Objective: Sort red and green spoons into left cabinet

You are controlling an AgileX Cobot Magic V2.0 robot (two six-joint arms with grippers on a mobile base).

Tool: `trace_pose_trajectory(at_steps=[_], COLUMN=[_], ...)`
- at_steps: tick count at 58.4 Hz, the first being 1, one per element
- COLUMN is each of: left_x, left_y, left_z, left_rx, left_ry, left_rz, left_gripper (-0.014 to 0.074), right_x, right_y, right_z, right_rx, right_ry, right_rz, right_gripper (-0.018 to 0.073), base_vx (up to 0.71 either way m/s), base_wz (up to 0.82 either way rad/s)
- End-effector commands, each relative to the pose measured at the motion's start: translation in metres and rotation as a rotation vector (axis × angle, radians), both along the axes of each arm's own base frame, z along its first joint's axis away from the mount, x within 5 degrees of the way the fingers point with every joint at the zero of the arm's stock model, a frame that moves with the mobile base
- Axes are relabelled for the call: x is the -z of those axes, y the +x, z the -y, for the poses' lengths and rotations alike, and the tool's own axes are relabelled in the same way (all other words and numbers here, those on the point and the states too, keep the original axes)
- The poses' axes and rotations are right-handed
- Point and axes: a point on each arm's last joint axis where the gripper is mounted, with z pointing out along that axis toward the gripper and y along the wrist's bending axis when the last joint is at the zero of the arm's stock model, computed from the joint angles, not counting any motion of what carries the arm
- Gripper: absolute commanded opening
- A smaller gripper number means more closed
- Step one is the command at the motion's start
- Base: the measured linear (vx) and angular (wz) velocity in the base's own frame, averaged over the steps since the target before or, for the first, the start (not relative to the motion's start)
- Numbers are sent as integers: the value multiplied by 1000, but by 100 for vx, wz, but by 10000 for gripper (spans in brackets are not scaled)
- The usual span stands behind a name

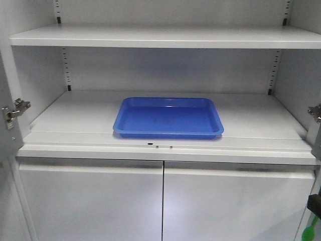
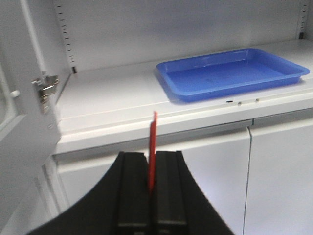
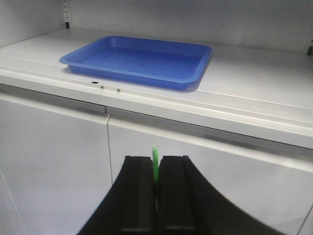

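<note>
You see only a thin sliver of the red spoon (image 2: 153,139); the left gripper (image 2: 152,157) hides the rest. The right gripper (image 3: 156,160) likewise hides most of the green spoon (image 3: 154,152), which the front view's bottom corner cuts off.

Carrier: the lower shelf (image 1: 70,118) of the cabinet (image 1: 165,70), a wide, flat, pale grey-white board running from side wall to side wall.
On it: one blue tray (image 1: 168,118), shallow and rectangular, with rounded corners and a raised rim.
Tray position: flat on the board, about midway between the side walls, near the front edge and apart from the back wall.
Front edge: a stepped lip with a small dark hole (image 1: 150,144) just in front of the tray.
Above: an upper shelf (image 1: 160,37) of the same colour; its top surface is in view.
</note>
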Motion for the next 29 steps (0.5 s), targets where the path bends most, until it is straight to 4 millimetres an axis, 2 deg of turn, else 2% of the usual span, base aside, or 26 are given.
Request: trace_pose_trajectory(at_steps=[1,12,29], left_x=[-16,-16,-16], left_y=[-1,-1,-1], left_z=[-3,-3,-3], left_rx=[-32,-32,-32], left_ry=[-36,-36,-36], left_rz=[93,93,93], left_gripper=[-3,-3,-3], right_x=[-12,-12,-12], right_y=[1,1,1], right_z=[3,2,2], right_rx=[22,21,21], right_ry=[-25,-25,-25], right_rz=[43,42,42], right_gripper=[-3,-3,-3], base_vx=[25,28,32], base_wz=[-31,-15,2])
